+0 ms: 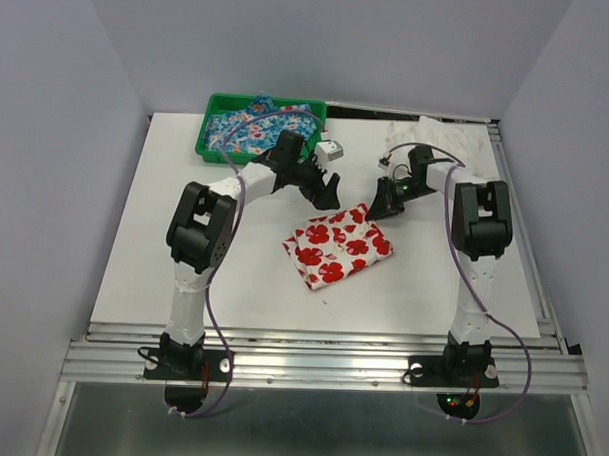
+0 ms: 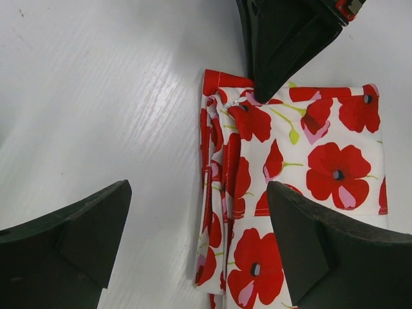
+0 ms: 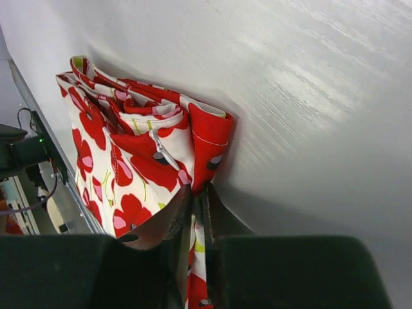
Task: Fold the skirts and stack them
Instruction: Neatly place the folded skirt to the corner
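The tray [image 1: 203, 144] holds the blue skirt [image 1: 253, 131]. The white skirt [image 1: 339, 244] lies folded on the counter [image 1: 184, 234]. The right fingers [image 3: 222, 222] clamp its corner; the left fingers [image 2: 84, 238] are released above it.

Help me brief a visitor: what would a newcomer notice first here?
The folded white skirt with red flowers lies centred on the table, its far corner pinched by the right tool, with the left tool open above it. At the far left, the blue flowered skirt fills a green tray.
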Tool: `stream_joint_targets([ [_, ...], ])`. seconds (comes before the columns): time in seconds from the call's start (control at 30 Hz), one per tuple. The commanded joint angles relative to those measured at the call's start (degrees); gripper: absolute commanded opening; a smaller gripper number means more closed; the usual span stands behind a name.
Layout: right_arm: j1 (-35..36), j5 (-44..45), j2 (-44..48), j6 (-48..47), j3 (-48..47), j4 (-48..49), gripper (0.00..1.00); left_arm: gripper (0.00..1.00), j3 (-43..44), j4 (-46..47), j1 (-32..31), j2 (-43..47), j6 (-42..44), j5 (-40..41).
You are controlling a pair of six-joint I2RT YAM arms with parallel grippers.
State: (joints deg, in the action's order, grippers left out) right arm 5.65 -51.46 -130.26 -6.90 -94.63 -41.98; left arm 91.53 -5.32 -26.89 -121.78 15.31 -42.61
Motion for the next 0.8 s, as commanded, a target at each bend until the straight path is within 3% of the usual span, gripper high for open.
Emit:
stream_joint_targets([
  [0.0,1.29,2.68,3.08,-3.03,0.94,0.58,0.09,0.99,2.43,2.07,0.18,-0.83,2.00,-1.95],
  [0.4,4.80,0.84,8.44,-4.88,2.43,0.84,0.09,0.99,3.31,2.25,-0.26,-2.67,5.34,-6.87],
  [0.77,6.39,0.31,11.87,-5.58,2.87,1.19,0.01,0.99,3.13,-2.06,-0.79,-4.35,10.87,-11.00],
])
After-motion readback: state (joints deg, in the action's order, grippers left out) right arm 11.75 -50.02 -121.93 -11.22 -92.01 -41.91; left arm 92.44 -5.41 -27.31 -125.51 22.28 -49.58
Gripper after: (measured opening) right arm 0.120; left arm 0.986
